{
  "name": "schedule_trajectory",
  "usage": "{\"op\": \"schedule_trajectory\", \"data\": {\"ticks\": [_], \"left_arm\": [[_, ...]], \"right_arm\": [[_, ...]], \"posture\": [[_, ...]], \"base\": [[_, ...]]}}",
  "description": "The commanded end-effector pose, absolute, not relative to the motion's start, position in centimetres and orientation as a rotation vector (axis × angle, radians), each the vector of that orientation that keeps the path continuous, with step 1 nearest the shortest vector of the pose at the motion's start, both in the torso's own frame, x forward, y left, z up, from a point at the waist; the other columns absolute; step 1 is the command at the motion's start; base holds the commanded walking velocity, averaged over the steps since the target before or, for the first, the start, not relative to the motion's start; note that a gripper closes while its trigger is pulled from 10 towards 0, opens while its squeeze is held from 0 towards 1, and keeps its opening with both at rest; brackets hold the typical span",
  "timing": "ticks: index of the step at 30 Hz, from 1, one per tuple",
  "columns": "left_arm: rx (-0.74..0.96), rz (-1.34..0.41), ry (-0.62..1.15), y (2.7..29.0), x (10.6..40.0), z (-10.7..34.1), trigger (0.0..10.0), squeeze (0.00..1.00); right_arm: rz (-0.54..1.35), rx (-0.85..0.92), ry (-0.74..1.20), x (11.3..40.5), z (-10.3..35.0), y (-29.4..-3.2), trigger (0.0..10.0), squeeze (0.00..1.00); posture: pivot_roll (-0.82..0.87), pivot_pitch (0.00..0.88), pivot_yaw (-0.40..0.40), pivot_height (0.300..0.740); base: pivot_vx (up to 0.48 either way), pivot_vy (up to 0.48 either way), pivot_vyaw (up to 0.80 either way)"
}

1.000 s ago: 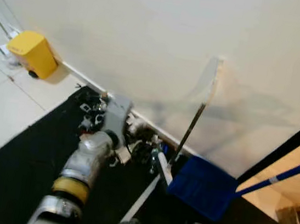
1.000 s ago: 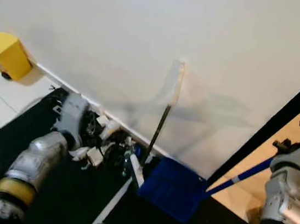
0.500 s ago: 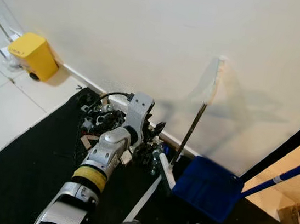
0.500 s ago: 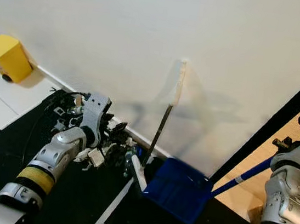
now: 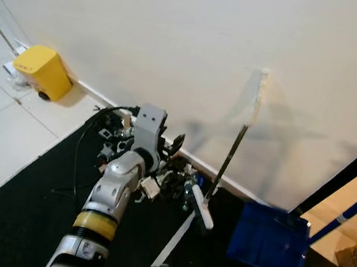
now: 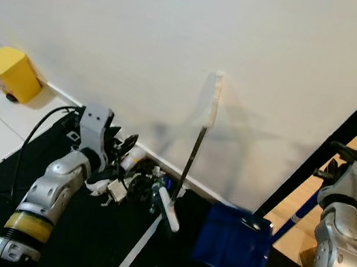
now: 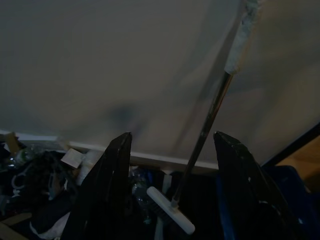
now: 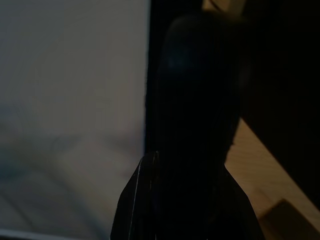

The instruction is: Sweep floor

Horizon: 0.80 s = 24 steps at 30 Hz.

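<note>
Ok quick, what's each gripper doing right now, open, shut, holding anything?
Left gripper: fingers open, holding nothing, aimed at the broom leaning on the wall.
Right gripper: cannot be told, too dark.

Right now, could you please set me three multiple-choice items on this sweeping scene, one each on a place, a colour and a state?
1. Where does the long metal-handled broom lean?
A. against the white wall
B. on the yellow box
C. flat on the tiles

2. What colour is the plastic dustpan?
A. red
B. blue
C. green

3. How are the left gripper's fingers?
A. shut on the broom
B. shut on litter
C. open

Key: 1 A, its handle top rests on the wall; 2 B, plainly blue beside the black mat; 3 C, the left wrist view shows a wide gap.
</note>
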State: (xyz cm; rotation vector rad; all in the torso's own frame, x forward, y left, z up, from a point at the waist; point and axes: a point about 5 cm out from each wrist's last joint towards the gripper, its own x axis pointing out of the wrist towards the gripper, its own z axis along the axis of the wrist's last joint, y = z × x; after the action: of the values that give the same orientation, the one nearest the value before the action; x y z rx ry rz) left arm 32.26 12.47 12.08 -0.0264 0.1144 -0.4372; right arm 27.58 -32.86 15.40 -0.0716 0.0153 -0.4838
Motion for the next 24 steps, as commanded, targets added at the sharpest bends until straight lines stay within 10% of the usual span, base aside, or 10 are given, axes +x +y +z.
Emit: {"op": "schedule_trajectory", "data": {"ticks": [1, 24], "left_arm": [[0.001, -0.405, 0.128, 13.45, 32.04, 11.76, 10.0, 0.0], [-0.006, -0.364, 0.147, 13.36, 31.78, 11.58, 10.0, 0.0]], "right_arm": [[-0.47, -0.074, -0.064, 27.89, 16.91, -32.57, 10.0, 0.0], [-0.476, -0.058, -0.073, 28.03, 16.95, -32.56, 10.0, 0.0]], "posture": [[0.01, 0.093, 0.095, 0.74], [0.02, 0.094, 0.093, 0.74]], "base": [[0.0, 0.0, 0.0], [0.0, -0.391, 0.0]]}}
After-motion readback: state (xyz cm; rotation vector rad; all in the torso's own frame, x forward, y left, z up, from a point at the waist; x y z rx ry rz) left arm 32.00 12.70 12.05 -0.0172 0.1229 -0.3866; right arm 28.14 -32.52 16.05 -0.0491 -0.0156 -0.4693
